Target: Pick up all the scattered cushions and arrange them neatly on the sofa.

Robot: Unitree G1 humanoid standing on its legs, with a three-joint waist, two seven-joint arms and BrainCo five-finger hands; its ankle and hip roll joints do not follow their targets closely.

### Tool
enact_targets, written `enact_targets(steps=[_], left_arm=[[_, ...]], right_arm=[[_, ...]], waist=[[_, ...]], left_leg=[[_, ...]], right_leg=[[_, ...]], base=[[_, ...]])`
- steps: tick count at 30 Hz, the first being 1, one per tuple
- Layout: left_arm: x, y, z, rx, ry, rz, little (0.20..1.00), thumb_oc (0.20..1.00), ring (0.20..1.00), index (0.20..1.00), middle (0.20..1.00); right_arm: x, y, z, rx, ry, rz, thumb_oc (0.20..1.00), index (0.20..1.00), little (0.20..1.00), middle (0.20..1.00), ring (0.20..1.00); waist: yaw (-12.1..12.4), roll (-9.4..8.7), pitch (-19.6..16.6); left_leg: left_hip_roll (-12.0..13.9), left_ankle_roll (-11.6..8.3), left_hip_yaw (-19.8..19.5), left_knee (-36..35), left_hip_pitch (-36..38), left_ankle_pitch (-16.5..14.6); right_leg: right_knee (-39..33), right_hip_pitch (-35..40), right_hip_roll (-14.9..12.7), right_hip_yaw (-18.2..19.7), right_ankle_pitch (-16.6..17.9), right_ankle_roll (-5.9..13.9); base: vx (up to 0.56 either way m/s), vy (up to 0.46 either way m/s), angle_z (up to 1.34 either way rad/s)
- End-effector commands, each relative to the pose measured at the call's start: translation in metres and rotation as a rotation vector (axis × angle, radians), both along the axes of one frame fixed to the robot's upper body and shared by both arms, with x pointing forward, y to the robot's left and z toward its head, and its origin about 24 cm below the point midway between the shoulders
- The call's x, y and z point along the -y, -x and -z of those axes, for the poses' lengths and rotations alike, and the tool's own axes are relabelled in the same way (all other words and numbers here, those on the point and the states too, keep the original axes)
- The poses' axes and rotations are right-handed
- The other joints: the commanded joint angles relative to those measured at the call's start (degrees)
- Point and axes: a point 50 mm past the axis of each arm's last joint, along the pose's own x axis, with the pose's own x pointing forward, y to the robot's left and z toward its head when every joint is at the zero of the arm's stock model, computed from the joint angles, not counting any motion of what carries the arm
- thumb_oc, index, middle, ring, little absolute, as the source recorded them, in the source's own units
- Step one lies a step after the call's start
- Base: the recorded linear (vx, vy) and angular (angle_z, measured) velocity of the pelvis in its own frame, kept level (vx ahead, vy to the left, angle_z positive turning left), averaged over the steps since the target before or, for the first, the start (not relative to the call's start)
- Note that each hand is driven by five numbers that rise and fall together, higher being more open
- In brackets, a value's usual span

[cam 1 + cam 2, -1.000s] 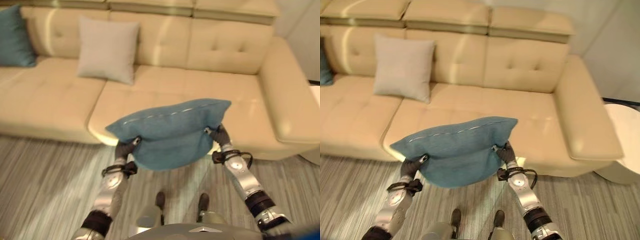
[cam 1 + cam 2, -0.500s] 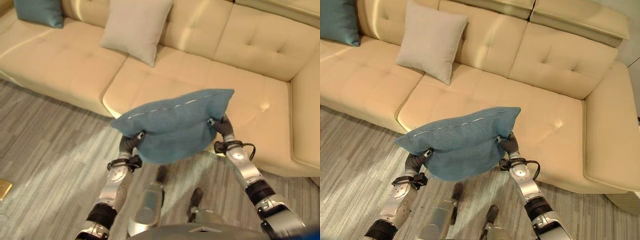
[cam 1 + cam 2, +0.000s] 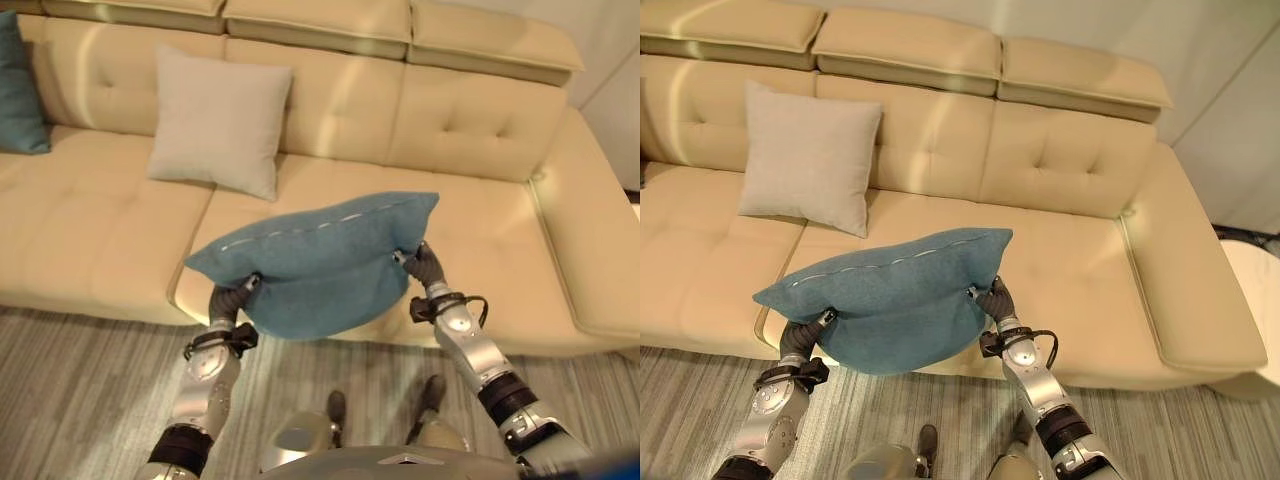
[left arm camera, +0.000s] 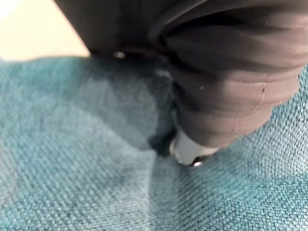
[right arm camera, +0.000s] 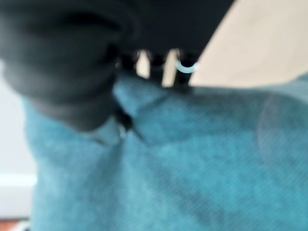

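teal cushion held up between both hands, over sofa front edge | soft, light, sags, take by side edges | left hand pinching its edge | right hand pinching opposite edge | beige cushion beyond left hand

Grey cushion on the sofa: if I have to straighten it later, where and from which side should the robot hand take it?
Probably by its upper corners, from the front. The grey cushion leans upright against the sofa backrest, so its top edge is free while the bottom sits on the seat. Both hands are busy now: left robot hand and right robot hand pinch the teal cushion.
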Motion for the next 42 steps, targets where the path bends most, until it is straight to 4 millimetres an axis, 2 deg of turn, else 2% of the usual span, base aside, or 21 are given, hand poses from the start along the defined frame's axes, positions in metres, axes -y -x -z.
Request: enact_targets(steps=[1,3,6,7,8,9,10,13,16,18,20,21,23,25,27,30,36,40,42], left_arm=[[0.033,-0.036,-0.055,0.291,-0.015,0.206,0.200,0.200,0.200,0.200,0.200],[0.035,-0.041,-0.061,0.314,-0.017,0.214,0.200,0.200,0.200,0.200,0.200],[0.038,-0.044,-0.066,0.336,-0.012,0.221,0.200,0.200,0.200,0.200,0.200],[0.038,-0.045,-0.067,0.338,-0.010,0.223,0.200,0.200,0.200,0.200,0.200],[0.038,-0.044,-0.066,0.331,-0.016,0.224,0.200,0.200,0.200,0.200,0.200],[0.041,-0.044,-0.062,0.314,-0.017,0.232,0.200,0.200,0.200,0.200,0.200],[0.041,-0.044,-0.062,0.314,-0.017,0.232,0.200,0.200,0.200,0.200,0.200],[0.042,-0.046,-0.061,0.306,-0.022,0.238,0.200,0.200,0.200,0.200,0.200],[0.039,-0.041,-0.058,0.298,-0.016,0.232,0.200,0.200,0.200,0.200,0.200],[0.032,-0.031,-0.050,0.262,-0.017,0.215,0.200,0.200,0.200,0.200,0.200],[0.028,-0.027,-0.048,0.252,-0.017,0.206,0.200,0.200,0.200,0.200,0.200],[0.023,-0.025,-0.048,0.247,-0.042,0.202,0.200,0.200,0.200,0.200,0.200],[0.021,-0.025,-0.048,0.249,-0.049,0.198,0.200,0.200,0.200,0.200,0.200],[0.023,-0.028,-0.052,0.268,-0.039,0.194,0.200,0.200,0.200,0.200,0.200],[0.023,-0.028,-0.054,0.278,-0.045,0.196,0.200,0.200,0.200,0.200,0.200],[0.026,-0.029,-0.055,0.289,-0.029,0.192,0.200,0.200,0.200,0.200,0.200],[0.041,-0.040,-0.064,0.333,-0.004,0.207,0.200,0.200,0.200,0.200,0.200],[0.046,-0.051,-0.081,0.400,-0.011,0.199,0.200,0.200,0.200,0.200,0.200],[0.048,-0.062,-0.100,0.476,-0.025,0.181,0.200,0.200,0.200,0.200,0.200]], right_arm=[[-0.018,-0.021,-0.050,0.223,-0.134,-0.052,0.200,0.200,0.200,0.200,0.200],[-0.016,-0.022,-0.052,0.237,-0.135,-0.035,0.200,0.200,0.200,0.200,0.200],[-0.014,-0.025,-0.055,0.250,-0.136,-0.018,0.200,0.200,0.200,0.200,0.200],[-0.011,-0.025,-0.055,0.246,-0.134,-0.012,0.200,0.200,0.200,0.200,0.200],[-0.010,-0.025,-0.055,0.245,-0.134,-0.007,0.200,0.200,0.200,0.200,0.200],[-0.006,-0.024,-0.053,0.242,-0.131,0.001,0.200,0.200,0.200,0.200,0.200],[-0.006,-0.024,-0.053,0.242,-0.131,0.001,0.200,0.200,0.200,0.200,0.200],[0.000,-0.021,-0.049,0.233,-0.127,0.024,0.200,0.200,0.200,0.200,0.200],[-0.002,-0.018,-0.044,0.213,-0.121,0.019,0.200,0.200,0.200,0.200,0.200],[-0.005,-0.014,-0.037,0.188,-0.115,0.003,0.200,0.200,0.200,0.200,0.200],[-0.007,-0.012,-0.036,0.184,-0.114,-0.012,0.200,0.200,0.200,0.200,0.200],[-0.010,-0.011,-0.036,0.185,-0.121,-0.023,0.200,0.200,0.200,0.200,0.200],[-0.010,-0.011,-0.036,0.184,-0.123,-0.023,0.200,0.200,0.200,0.200,0.200],[-0.010,-0.015,-0.042,0.204,-0.127,-0.034,0.200,0.200,0.200,0.200,0.200],[-0.011,-0.016,-0.045,0.211,-0.122,-0.045,0.200,0.200,0.200,0.200,0.200],[-0.013,-0.018,-0.052,0.240,-0.112,-0.058,0.200,0.200,0.200,0.200,0.200],[-0.011,-0.022,-0.071,0.328,-0.071,-0.053,0.200,0.200,0.200,0.200,0.200],[-0.011,-0.027,-0.086,0.390,-0.068,-0.025,0.200,0.200,0.200,0.200,0.200],[-0.015,-0.034,-0.107,0.466,-0.084,0.003,0.200,0.200,0.200,0.200,0.200]], waist=[[0.6,-1.00,-2.2],[0.6,-1.67,-1.1],[1.1,-2.14,0.0],[1.4,-2.31,0.6],[1.3,-2.43,0.6],[0.9,-2.14,0.1],[0.9,-2.17,0.1],[1.8,-1.48,-0.1],[2.4,-0.81,0.0],[2.8,-0.20,-0.3],[2.5,0.04,-0.6],[2.2,0.71,-0.5],[2.1,0.99,-0.6],[1.8,2.25,-0.7],[1.7,1.61,-0.9],[1.0,2.05,-1.4],[-1.0,2.66,-0.7],[-2.1,2.81,-0.2],[-2.8,2.93,0.7]], left_leg=[[12.0,2.11,-12.6,-1.7,0.1,4.0],[13.7,0.73,-13.2,2.1,-3.4,5.4],[16.2,0.83,-12.3,7.5,-7.0,7.6],[16.6,1.39,-11.1,8.4,-8.6,7.1],[16.0,1.64,-10.2,6.9,-8.8,6.7],[14.8,1.61,-8.0,3.3,-9.6,8.1],[14.8,1.62,-8.0,3.2,-9.6,8.2],[11.2,1.92,-5.3,0.6,-12.1,10.4],[7.9,1.95,-9.8,0.2,-10.5,9.7],[6.5,2.85,-11.0,0.4,-7.4,7.9],[6.0,3.26,-11.1,0.5,-6.3,7.8],[6.2,4.00,-11.1,0.3,-4.7,7.2],[6.4,4.38,-10.8,0.2,-4.2,6.8],[7.5,4.38,-10.0,0.0,-3.7,6.2],[7.3,4.34,-9.5,0.7,-4.3,5.8],[9.3,3.37,-9.5,-2.1,-3.5,6.9],[12.9,-0.17,-9.9,-7.8,-4.1,10.9],[14.0,-0.82,-8.8,-10.2,-4.1,12.2],[14.0,-0.80,-8.5,-10.7,-5.2,12.7]], right_leg=[[-2.4,3.6,0.1,-2.5,-2.1,3.69],[-2.2,4.4,1.0,-4.3,-3.3,3.04],[-2.7,6.2,2.6,-5.6,-5.1,1.88],[-3.2,7.4,3.2,-5.6,-5.8,1.47],[-3.5,7.7,3.3,-5.5,-6.1,1.44],[-3.6,7.8,3.5,-5.5,-6.6,1.34],[-3.6,7.8,3.5,-5.5,-6.6,1.35],[-3.6,7.9,4.0,-4.7,-7.3,1.01],[-0.9,7.9,3.7,-3.7,-7.7,1.02],[3.6,7.9,2.3,-3.7,-8.2,1.54],[5.3,7.6,1.5,-4.0,-8.2,1.95],[9.2,6.6,0.6,-3.2,-8.4,2.76],[9.8,6.0,0.0,-2.4,-8.5,2.99],[5.9,4.7,-2.7,-1.8,-6.5,2.71],[2.7,5.1,-2.8,-1.2,-5.1,2.83],[1.1,5.1,-1.6,-2.2,-5.0,2.97],[-1.8,5.1,0.8,-6.3,-5.7,2.79],[-2.8,4.5,1.8,-6.6,-6.0,2.82],[-3.0,2.9,1.9,-6.0,-5.8,2.80]], base=[[0.24,-0.164,0.67],[0.21,-0.179,0.54],[0.14,-0.085,0.40],[0.19,-0.009,0.01],[0.21,0.105,-0.13],[0.13,0.114,-0.17],[0.09,0.153,-0.14],[0.05,0.151,-0.11],[0.06,0.203,-0.13],[0.11,0.279,-0.19],[0.09,0.184,-0.53],[0.02,0.085,-0.73],[0.08,0.061,-0.33],[0.14,-0.009,-0.11],[0.17,-0.027,-0.03],[0.20,-0.075,0.12],[0.11,-0.092,0.18],[0.06,-0.028,0.05],[-0.01,0.039,-0.15]])
